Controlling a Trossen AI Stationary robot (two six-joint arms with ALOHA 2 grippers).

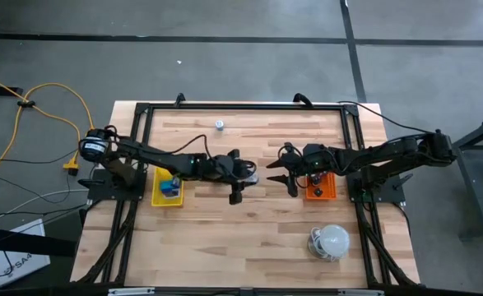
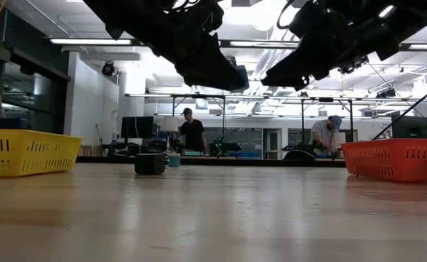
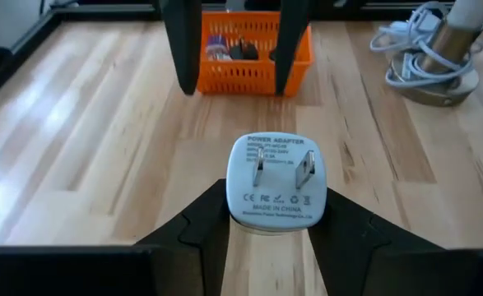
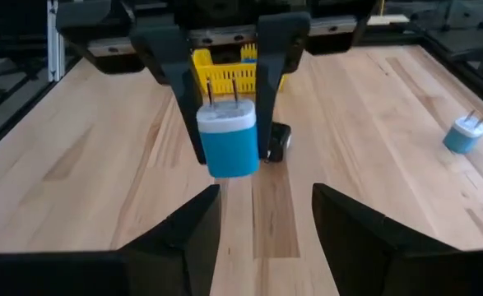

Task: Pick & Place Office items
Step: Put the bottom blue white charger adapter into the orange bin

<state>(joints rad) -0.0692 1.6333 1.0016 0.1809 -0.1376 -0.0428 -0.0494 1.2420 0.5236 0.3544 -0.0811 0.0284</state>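
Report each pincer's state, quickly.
left pincer: closed, holding the blue-and-white power adapter above the table.
right pincer: open, holding nothing.

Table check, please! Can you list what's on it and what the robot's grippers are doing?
Surface: wooden table, middle mostly bare.
Job's things: blue-and-white power adapter held above the table; second adapter and small black block lying loose; more items in the yellow tray and orange tray.
Clutter: white dome with coiled cable.
Grippers: left gripper shut on the power adapter; right gripper open, facing it.
Cables: yellow cable on the floor.
Surroundings: two people at far benches.
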